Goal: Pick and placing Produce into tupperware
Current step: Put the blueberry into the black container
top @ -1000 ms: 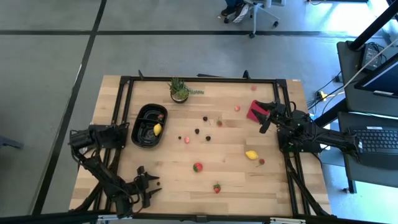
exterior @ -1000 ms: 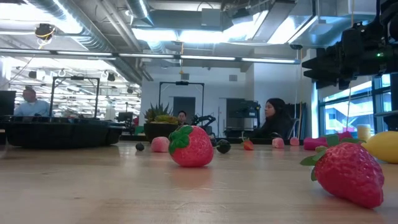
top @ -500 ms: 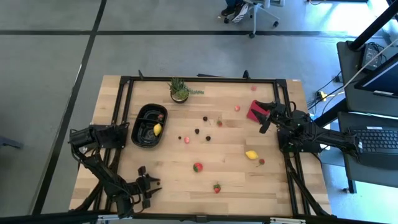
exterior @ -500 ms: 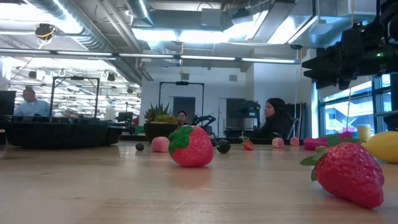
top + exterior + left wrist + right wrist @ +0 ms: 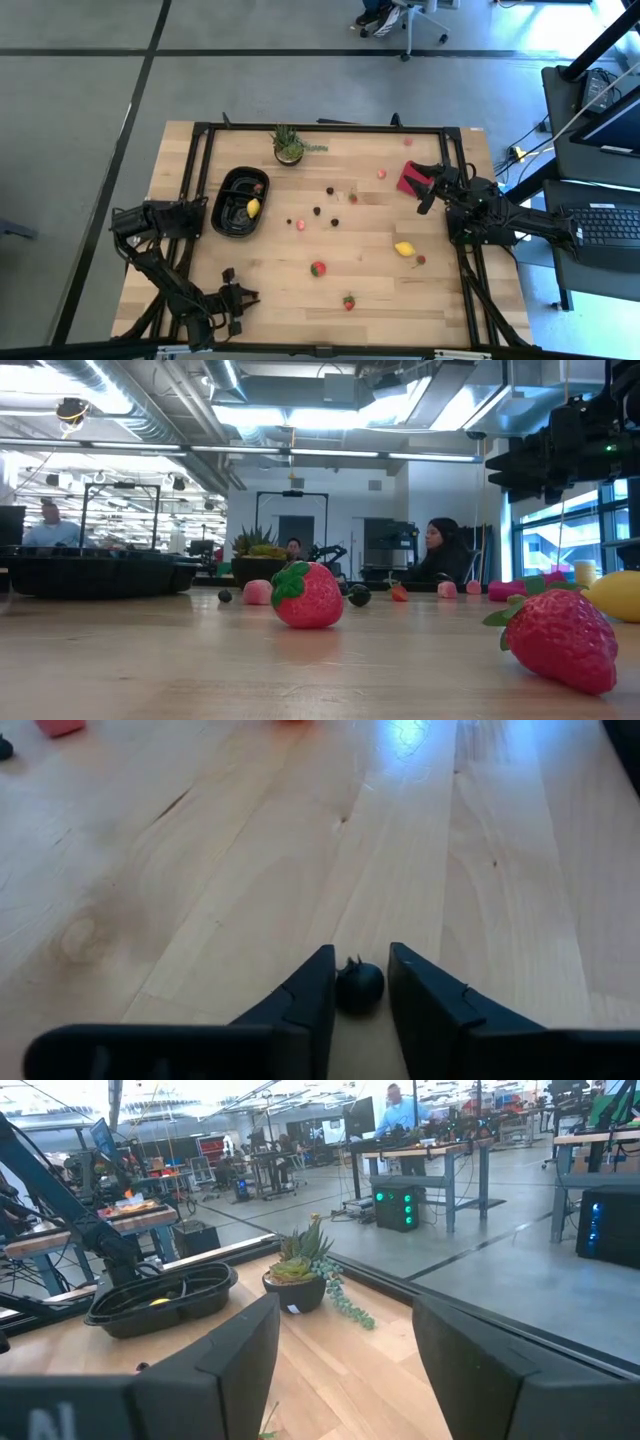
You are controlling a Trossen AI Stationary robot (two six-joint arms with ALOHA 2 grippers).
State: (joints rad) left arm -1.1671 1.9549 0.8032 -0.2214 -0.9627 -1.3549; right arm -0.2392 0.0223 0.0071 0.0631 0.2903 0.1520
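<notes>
A container (image 5: 238, 202) sits on the tabletop's (image 5: 300, 295) left half with a lemon (image 5: 253, 208) inside, a potted plant (image 5: 288, 146) behind it. Loose fruit (image 5: 318, 268) lies scattered to its right. A berry (image 5: 359, 987) rests between the left pincer's (image 5: 359, 1005) fingers at the near-left edge.

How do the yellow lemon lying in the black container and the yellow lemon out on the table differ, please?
The lemon in the tupperware lies inside the black tupperware, near the table's left side. The lemon on the table rests on bare wood toward the right side, beside a small red berry. Both are small, yellow and untouched by either gripper.
</notes>
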